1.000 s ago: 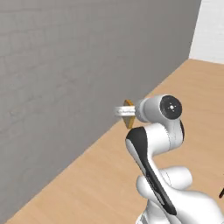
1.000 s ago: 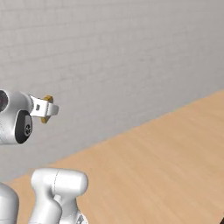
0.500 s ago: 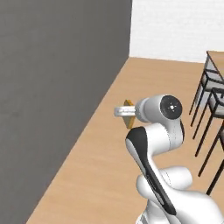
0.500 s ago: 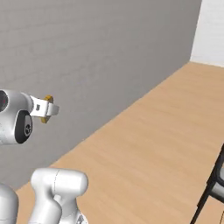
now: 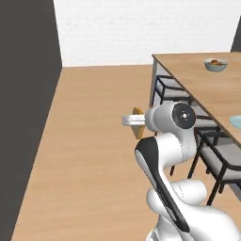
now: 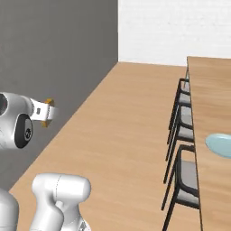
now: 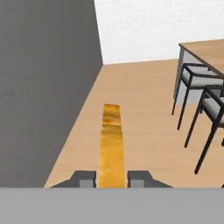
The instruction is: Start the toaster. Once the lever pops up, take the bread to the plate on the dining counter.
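Grey wall (image 7: 43, 87): fills the left side of the hand view, close beside the robot's path; a swing of the extended arm that way risks knocking the slice against it.

Gripper (image 7: 111, 178): both finger tips press on the middle of the bread, one on each face; it pinches the slice edge-on, held out in front of the arm above the floor.

Bread (image 7: 111, 144): seen crust-edge on in the hand view, running straight away from the fingers; in the left base view it shows as a small tan wedge (image 5: 137, 123) past the white wrist, and in the right base view as an orange sliver (image 6: 47, 113).

Grip risk: the slice is clamped across its middle, so a part hangs out unsupported on either side of the fingers. It could still pivot or slide out if the base jolts or turns sharply; a drop here lands it on the wood floor (image 6: 122, 131), well short of the goal.

Chairs (image 6: 182, 135): black frames with grey seats, tucked along the near long edge of the dining counter; they stand between the robot and the plate, so a low approach could catch an elbow or the slice on a chair back.

Dining counter (image 5: 197, 75): light-wood top on the right, with a bowl (image 5: 215, 64) toward its far end.

Plate (image 6: 220, 145): pale blue-green, near the chair-side edge of the counter, bare; cut off by the right frame edge. Placement risk: a slice released edge-on may tip off the rim instead of lying flat.
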You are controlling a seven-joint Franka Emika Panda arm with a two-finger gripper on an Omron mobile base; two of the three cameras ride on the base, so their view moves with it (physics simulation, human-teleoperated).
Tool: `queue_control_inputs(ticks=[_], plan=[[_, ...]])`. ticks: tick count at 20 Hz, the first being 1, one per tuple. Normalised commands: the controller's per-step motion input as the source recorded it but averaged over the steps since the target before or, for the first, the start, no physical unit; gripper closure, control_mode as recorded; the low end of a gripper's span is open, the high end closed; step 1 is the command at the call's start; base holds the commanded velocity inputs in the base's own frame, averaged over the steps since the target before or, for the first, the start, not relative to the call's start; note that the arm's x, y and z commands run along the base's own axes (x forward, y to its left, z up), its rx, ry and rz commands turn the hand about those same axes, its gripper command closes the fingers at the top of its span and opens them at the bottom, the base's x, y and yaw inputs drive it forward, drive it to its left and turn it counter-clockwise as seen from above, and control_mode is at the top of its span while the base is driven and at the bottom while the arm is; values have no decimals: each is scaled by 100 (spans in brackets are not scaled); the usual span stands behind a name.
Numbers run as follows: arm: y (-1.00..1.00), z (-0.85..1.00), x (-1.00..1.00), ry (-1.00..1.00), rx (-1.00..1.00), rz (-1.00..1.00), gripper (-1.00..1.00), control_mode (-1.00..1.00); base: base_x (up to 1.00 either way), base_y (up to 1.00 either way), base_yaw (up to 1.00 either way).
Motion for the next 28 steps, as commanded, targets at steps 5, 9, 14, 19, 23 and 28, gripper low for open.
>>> queue_control_inputs(ticks=[5,9,14,19,23,28], plan=[[0,0,0,0,0,0,100,100,79,8,-70],[0,0,0,0,0,0,100,100,88,49,-71],[0,0,0,0,0,0,100,100,89,75,-73],[0,0,0,0,0,0,100,100,56,53,-81],[0,0,0,0,0,0,100,100,36,31,-85],[0,0,0,0,0,0,100,100,29,18,-83]])
